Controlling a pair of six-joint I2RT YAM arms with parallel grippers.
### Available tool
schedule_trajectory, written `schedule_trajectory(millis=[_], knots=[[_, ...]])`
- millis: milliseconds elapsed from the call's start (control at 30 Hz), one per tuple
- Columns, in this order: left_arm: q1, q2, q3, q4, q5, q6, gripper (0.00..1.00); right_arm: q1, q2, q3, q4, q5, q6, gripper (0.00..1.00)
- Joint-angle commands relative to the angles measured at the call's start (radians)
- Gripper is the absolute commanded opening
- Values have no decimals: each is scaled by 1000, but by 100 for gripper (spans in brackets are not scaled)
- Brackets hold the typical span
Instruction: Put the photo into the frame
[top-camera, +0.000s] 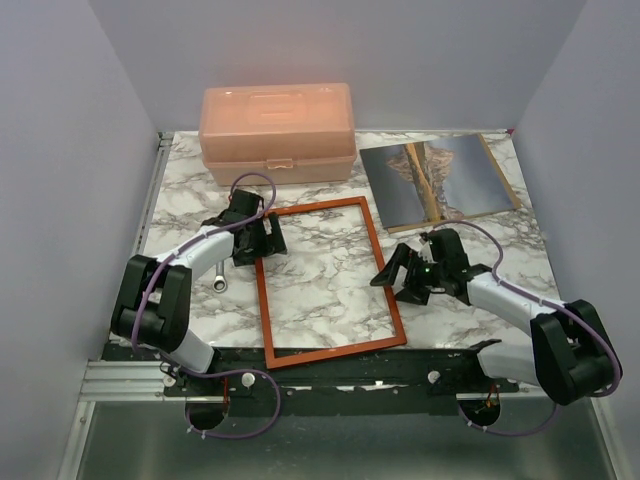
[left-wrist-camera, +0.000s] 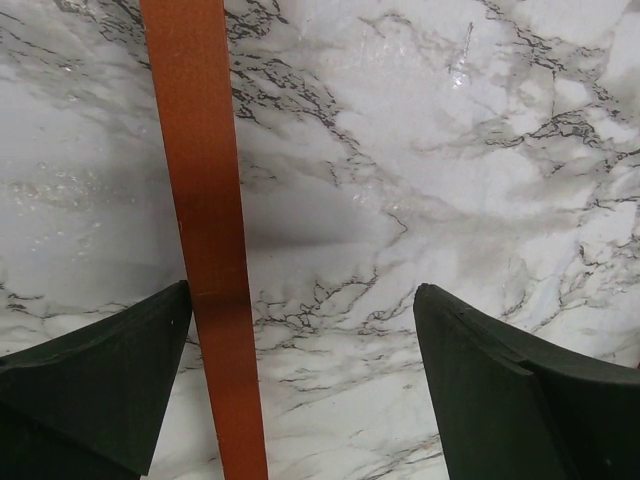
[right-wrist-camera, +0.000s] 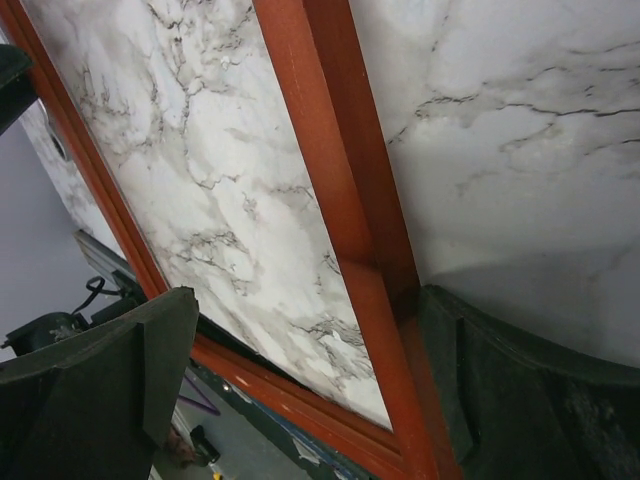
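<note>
Left gripper (left-wrist-camera: 300, 300): released; its two fingers (left-wrist-camera: 110, 380) stand wide apart and grasp nothing.
Between the left fingers: one long rail of the frame (left-wrist-camera: 205, 200) passes here. It is just beside one finger and well apart from the other. If the near finger touches it, I cannot tell.
Right gripper (right-wrist-camera: 308, 300): also released; its fingers (right-wrist-camera: 500, 390) are wide and hold nothing.
Between the right fingers: the other long rail of the frame runs here, close against one finger. A corner of the frame is near the fingertips.
Frame: red-brown, lying flat on the table (top-camera: 180, 200), with the marble showing through its opening. It lies between the two grippers, one at each long rail.
Photo (top-camera: 440, 178): picture side up, flat on the table, beyond the right fingers. It is well apart from both grippers and outside the frame.
Box (top-camera: 278, 133): peach, closed, beyond the left fingers at the far edge.
Wrench (top-camera: 218, 282): silver, on the table to the left of the left fingers, beside that arm and outside the frame.
</note>
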Motion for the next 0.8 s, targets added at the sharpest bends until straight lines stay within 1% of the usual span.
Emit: schedule_trajectory(millis=[0,100,167,267,433,633,767], knots=[[-21,-3,46,-75,-21,3,95,35,23,-15,3,13,41,100],[-30,-26,61,-122,-103,15,98,35,20,8,-35,53,21,100],[-37,-48,68,-150,-169,20,99,35,13,23,-63,78,8,100],[-49,-94,65,-164,-209,30,98,35,2,38,-90,110,-7,100],[-73,-198,42,-143,-206,46,99,35,-8,56,-117,137,-21,100],[-87,-360,-14,-89,-187,74,99,35,-38,65,-136,166,-36,100],[-87,-481,-58,-42,-144,96,98,35,-42,77,-151,177,-47,100]])
